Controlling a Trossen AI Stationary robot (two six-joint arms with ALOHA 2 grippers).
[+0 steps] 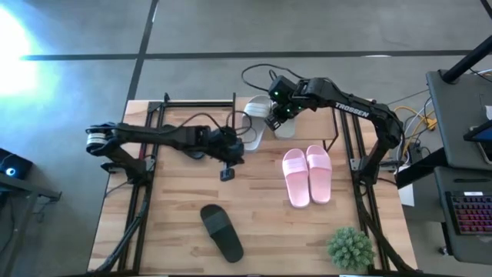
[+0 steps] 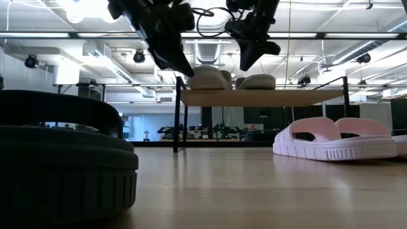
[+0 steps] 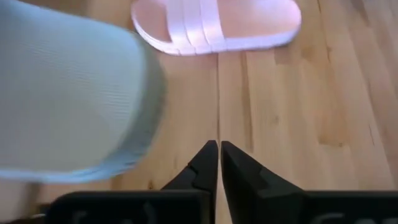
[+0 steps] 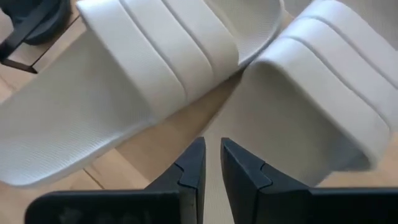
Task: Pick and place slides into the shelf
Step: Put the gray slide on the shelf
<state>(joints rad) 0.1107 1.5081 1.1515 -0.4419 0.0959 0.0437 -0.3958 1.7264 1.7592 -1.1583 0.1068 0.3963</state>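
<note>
Two pale grey slides [image 4: 124, 81] [image 4: 323, 93] lie side by side, soles down, on the shelf [image 2: 261, 97] at the table's far edge. My right gripper [image 4: 211, 144] hovers above them, pointing down, with its fingers open by a narrow gap and touching nothing. My left gripper [image 3: 219, 149] is shut and empty above the tabletop, beside the left grey slide [image 3: 62, 93], with a pink slide [image 3: 217, 25] beyond it. The pink pair [image 1: 307, 175] rests on the table right of centre. One black slide [image 1: 221, 231] lies near the near edge.
A dark shape [image 1: 194, 152] lies under my left arm; I cannot tell what it is. A small green plant [image 1: 350, 248] stands at the near right corner. Black frame rails [image 1: 142, 200] run along both table sides. Bare wood [image 1: 261, 192] lies between the black slide and the pink pair.
</note>
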